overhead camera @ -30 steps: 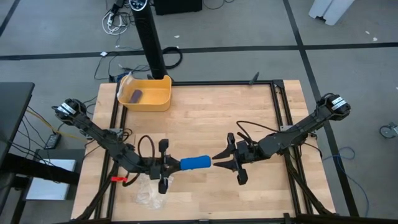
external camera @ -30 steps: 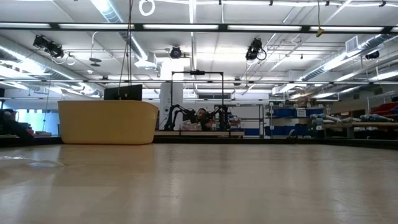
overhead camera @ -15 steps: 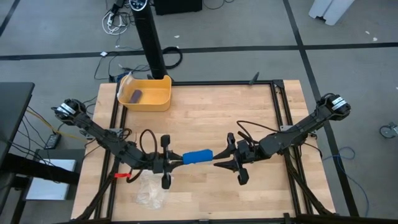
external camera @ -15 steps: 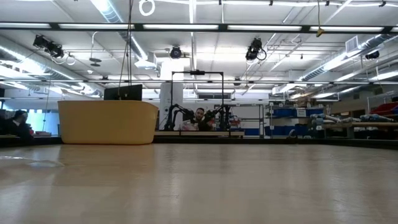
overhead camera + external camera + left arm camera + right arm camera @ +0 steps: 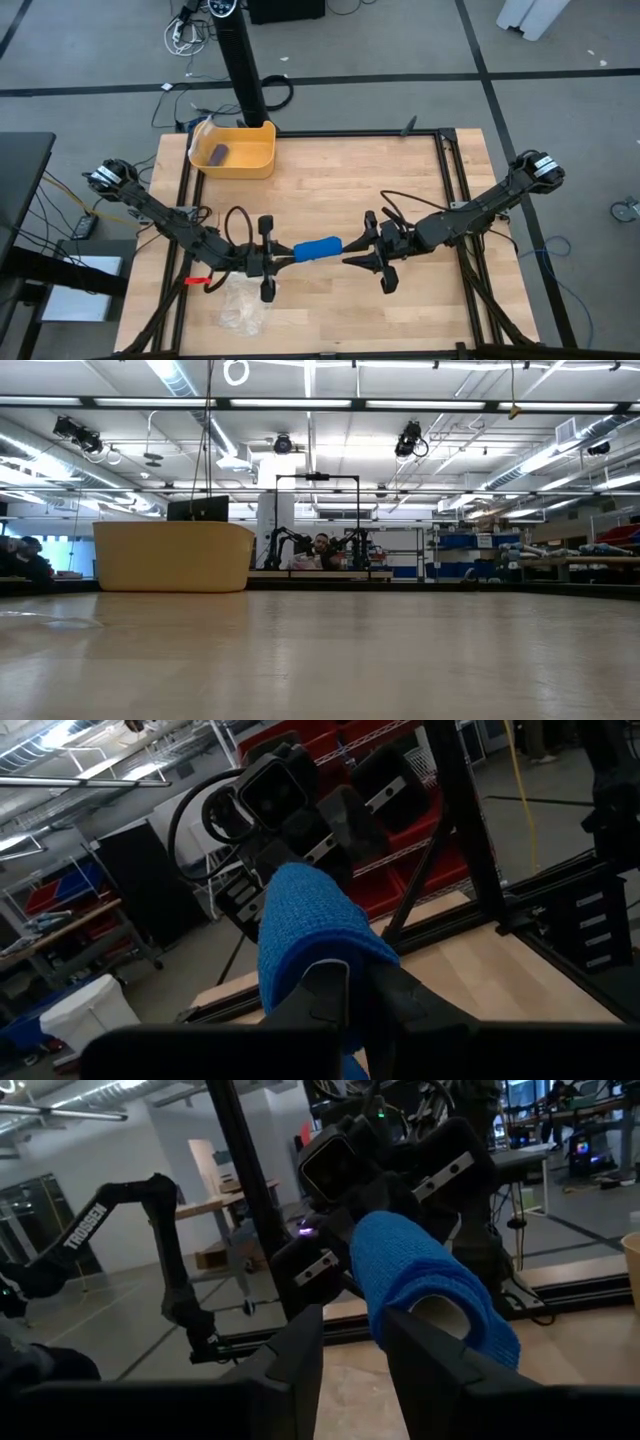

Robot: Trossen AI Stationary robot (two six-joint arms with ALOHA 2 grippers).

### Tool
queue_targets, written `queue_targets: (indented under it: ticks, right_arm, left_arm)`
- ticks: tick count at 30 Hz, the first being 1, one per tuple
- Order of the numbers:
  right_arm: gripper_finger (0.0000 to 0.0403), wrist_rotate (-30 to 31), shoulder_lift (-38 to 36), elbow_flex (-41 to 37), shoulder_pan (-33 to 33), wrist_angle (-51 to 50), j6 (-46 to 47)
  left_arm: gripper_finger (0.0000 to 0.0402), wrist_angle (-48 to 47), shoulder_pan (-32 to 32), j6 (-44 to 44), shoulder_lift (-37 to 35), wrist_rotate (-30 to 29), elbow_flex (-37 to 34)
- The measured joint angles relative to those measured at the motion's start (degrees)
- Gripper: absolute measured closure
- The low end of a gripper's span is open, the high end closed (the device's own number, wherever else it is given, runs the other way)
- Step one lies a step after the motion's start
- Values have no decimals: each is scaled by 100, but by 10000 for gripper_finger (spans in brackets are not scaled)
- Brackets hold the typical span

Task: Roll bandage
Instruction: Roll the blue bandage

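The bandage point(image 5: 318, 249) is a bright blue cylinder roll, held above the table's near middle between both grippers. It also shows in the left wrist view point(image 5: 310, 920) and the right wrist view point(image 5: 420, 1275). My left gripper point(image 5: 283, 256) is shut on its left end. My right gripper point(image 5: 347, 257) is open at the roll's right end. In the right wrist view the hollow end point(image 5: 445, 1315) stands just behind one of its fingers point(image 5: 415, 1355). I cannot tell whether that finger touches it. The low view shows neither gripper. My left gripper pinches the roll's left end point(image 5: 330, 982) between its two fingers, coming level from the table's left. The fingers lie along the roll, which sticks straight out beyond them toward my right gripper. Its free end is turned a little toward the far edge.
A yellow bin point(image 5: 262, 150) with a small dark purple block point(image 5: 219, 153) stands at the far left, by a black post point(image 5: 245, 70). A clear crinkled plastic bag point(image 5: 240, 305) lies near the front edge, under my left arm. The bin also shows in the low view point(image 5: 170, 557).
My left gripper has carried the roll a little toward the table's far edge. The roll has turned from level across the table to slanting, its free right end now farther back. My right gripper has stayed nearly still and open.
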Motion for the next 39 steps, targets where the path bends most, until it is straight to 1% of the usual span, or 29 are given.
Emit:
queue_targets:
  ticks: [2, 7, 10, 15, 18, 20, 26, 31, 39]
  right_arm:
    - [287, 20, -1, 0, 14, -56, 11]
    - [288, 377, -126, 0, 116, -347, -254]
    - [298, 452, -191, 0, 109, -532, -295]
    - [343, 429, -227, -2, 116, -561, -549]
    - [380, 426, -222, -2, 114, -562, -612]
    - [396, 374, -197, -2, 114, -519, -686]
    - [393, 3, -184, -2, 114, -282, -732]
    - [400, -12, -181, -2, 92, -270, -749]
    - [396, -218, -190, -2, -8, -278, -698]
  left_arm:
    - [382, -21, 0, 5, 0, -3, 0]
    - [382, -50, -4, 17, 2, -22, 0]
    - [382, -65, -10, 26, 2, 102, 0]
    - [382, -5, -11, 42, 2, 382, 0]
    - [382, 16, -11, 22, 2, 404, 0]
    - [382, 13, -12, -7, 2, 406, 0]
    - [382, 17, 35, -111, 2, 404, 0]
    - [382, 13, 96, -170, 2, 435, 0]
    - [382, 15, 144, -297, 2, 552, 0]
